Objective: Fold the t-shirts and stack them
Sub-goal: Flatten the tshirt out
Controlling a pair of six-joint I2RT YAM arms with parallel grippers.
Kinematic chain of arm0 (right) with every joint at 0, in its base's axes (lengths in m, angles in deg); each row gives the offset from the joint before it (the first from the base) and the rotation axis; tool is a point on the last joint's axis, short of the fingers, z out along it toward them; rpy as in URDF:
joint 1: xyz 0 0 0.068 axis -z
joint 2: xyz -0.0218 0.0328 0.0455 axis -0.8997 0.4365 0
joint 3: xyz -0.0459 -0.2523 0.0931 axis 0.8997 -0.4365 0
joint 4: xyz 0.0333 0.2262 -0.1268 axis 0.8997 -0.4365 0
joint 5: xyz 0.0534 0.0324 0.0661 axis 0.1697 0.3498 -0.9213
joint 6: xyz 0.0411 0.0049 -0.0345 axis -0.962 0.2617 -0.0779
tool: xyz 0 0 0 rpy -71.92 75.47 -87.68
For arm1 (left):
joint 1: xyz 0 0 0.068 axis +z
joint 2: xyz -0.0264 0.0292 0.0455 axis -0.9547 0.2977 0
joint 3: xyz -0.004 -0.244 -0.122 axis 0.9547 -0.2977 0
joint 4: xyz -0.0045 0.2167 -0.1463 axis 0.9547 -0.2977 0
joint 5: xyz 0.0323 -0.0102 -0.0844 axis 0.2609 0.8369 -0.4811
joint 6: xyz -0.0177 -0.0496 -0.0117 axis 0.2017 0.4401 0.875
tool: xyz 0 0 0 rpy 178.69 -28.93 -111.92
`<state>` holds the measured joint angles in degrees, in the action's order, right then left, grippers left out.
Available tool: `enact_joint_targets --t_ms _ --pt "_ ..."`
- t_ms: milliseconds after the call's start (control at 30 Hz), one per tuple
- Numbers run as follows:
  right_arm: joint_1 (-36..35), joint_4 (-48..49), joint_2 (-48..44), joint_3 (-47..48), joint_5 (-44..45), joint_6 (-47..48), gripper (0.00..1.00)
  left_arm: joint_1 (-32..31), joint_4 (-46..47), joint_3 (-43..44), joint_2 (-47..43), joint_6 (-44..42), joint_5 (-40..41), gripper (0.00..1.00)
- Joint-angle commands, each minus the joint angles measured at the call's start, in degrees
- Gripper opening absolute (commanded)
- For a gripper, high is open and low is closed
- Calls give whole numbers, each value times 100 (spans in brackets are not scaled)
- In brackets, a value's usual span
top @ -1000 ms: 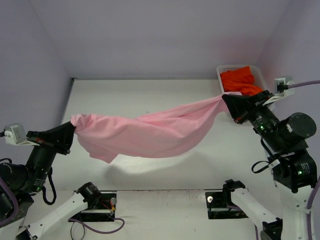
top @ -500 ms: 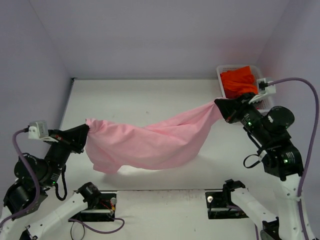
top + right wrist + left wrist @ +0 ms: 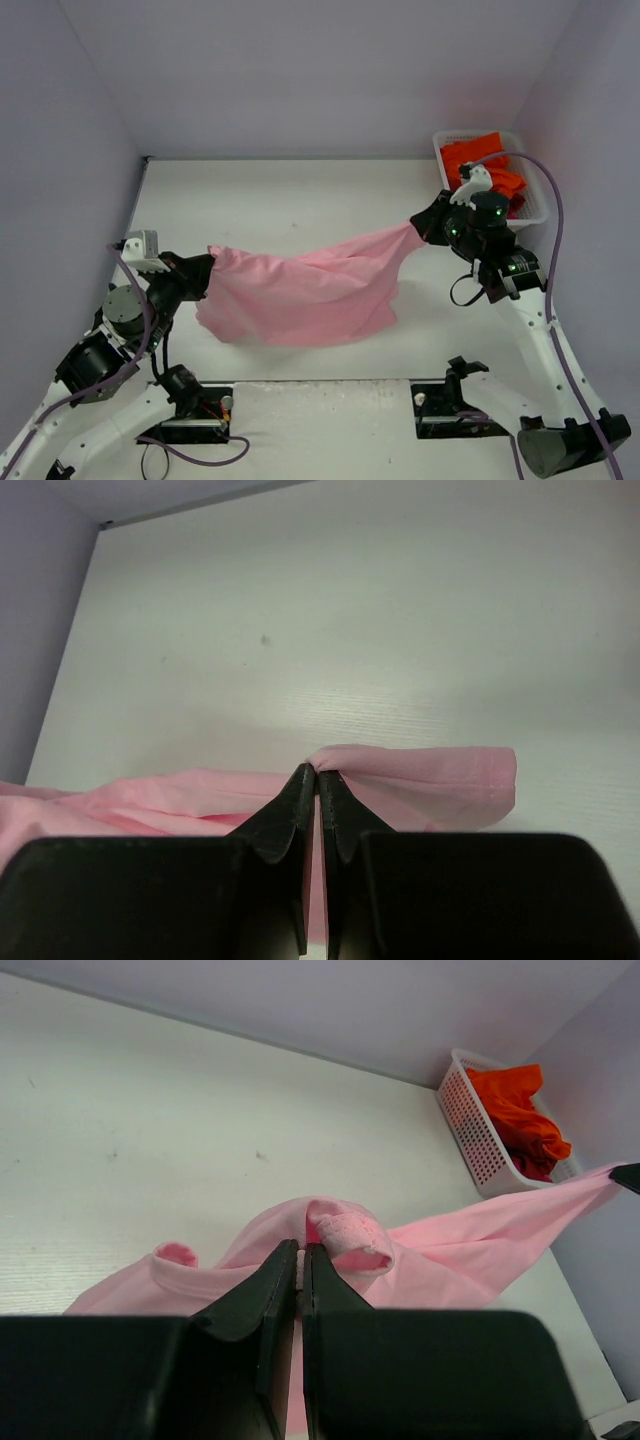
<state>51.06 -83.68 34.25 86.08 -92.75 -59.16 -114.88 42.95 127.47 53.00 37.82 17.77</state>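
Top external view: the pink t-shirt (image 3: 300,295) is slung between both grippers across the near middle of the table (image 3: 300,195). Its loose belly sags low, and whether it touches the surface cannot be told.
Left gripper (image 3: 203,275): at the near left, fingers pinched tight together on a bunched edge of the pink cloth.
Right gripper (image 3: 422,224): at the right, near the basket (image 3: 538,203), fingers likewise pressed together on the shirt's other end.
Orange-red t-shirts (image 3: 478,158): heaped in the white mesh basket at the far right corner, apart from both grippers.
Done so far: one shirt is out of the basket and gripped at two ends. No fold and no stack are visible.
Left to do, as I judge it: spread the pink shirt flat, fold it, then fetch, fold and stack the orange-red ones.
Progress: early.
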Motion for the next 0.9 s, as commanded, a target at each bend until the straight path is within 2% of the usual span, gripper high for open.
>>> enact_joint_targets --t_ms 0,300,633,867 --pt "14 605 100 -126 305 44 0 45 578 59 133 146 181 0" --pt "-240 1088 749 -469 586 26 0 36 613 -47 248 138 322 0" --pt "-1111 1282 1515 -346 1281 0 0 36 578 -47 160 6 419 0" --pt "-1216 1361 1665 -442 1343 -61 0 36 499 -3 151 -100 515 0"
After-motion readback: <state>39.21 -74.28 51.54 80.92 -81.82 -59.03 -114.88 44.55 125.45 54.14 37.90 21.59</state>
